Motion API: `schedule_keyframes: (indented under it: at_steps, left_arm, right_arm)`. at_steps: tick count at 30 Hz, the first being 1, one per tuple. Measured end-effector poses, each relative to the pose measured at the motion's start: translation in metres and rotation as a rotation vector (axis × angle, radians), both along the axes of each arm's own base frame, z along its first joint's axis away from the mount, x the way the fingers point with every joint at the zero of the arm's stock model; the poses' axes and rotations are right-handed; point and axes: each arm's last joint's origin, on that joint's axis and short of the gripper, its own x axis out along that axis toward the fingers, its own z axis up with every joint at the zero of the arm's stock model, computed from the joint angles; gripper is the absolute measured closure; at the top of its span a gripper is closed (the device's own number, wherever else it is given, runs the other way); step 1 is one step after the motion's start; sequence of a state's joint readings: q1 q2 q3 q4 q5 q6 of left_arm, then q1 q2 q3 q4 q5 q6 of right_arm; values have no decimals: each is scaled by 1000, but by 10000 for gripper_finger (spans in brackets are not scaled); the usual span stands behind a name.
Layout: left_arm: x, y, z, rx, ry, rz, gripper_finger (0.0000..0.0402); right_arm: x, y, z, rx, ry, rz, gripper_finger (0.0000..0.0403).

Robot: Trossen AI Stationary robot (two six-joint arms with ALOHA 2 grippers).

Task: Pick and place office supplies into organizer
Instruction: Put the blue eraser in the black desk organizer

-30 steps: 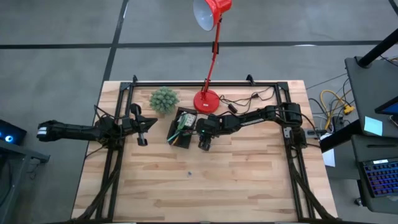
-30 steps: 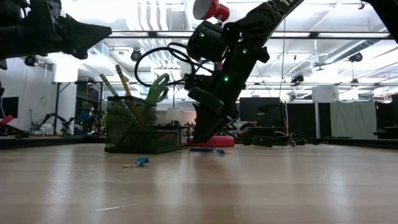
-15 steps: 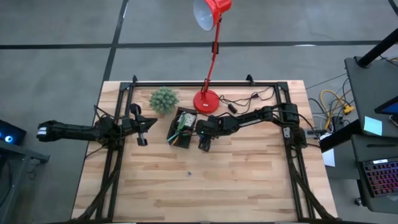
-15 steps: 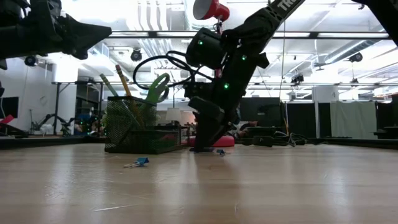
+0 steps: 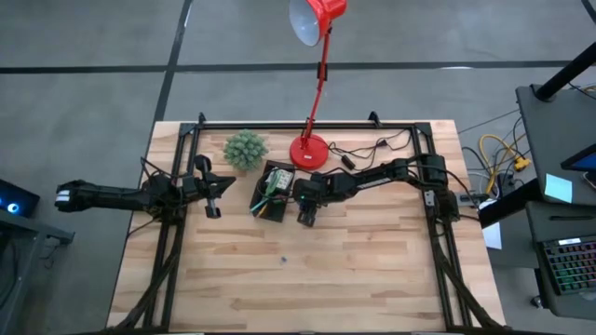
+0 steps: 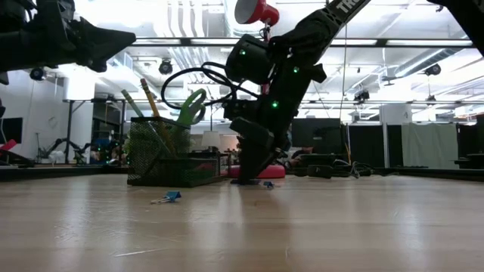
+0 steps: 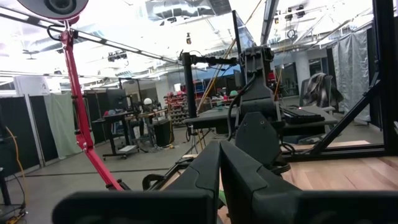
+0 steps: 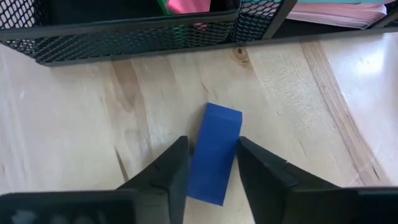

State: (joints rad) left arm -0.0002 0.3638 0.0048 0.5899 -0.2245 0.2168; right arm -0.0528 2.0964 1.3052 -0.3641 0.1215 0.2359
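We take the black mesh organizer (image 8: 124, 31) as landmark; the blue eraser-like block (image 8: 215, 152) lies flat on the wooden worktop (image 8: 62, 124) just in front of the organizer's mesh wall, apart from it. The right end effector (image 8: 213, 171) stands directly over the block, one finger (image 8: 171, 171) on either long side, fingers apart and close to its flanks but not visibly clamped; the block's long axis runs toward the organizer, slightly skewed, in line with the gap, so we judge that closing the fingers is all the grasp needs. In the high view the right end effector (image 5: 305, 216) sits just beside the organizer (image 5: 271, 193); the left end effector (image 5: 212, 186), fingers together, waits farther from the organizer on the opposite side; the right arm is clearly the nearer. A small blue binder clip (image 6: 166, 198) lies on the worktop apart from the organizer.
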Motion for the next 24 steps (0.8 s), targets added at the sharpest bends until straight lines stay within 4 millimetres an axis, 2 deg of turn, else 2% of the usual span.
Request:
schedule_keyframes:
  at_steps: [10, 15, 24]
  left_arm:
    - [0, 0, 0, 0, 1, 0, 402]
    - [0, 0, 0, 0, 1, 0, 402]
    - [0, 0, 0, 0, 1, 0, 402]
  right_arm:
    - [-1, 0, 0, -3, 12, 56, 338]
    - [-1, 1, 3, -1, 7, 58, 343]
    - [-9, 8, 26, 54, -11, 77, 344]
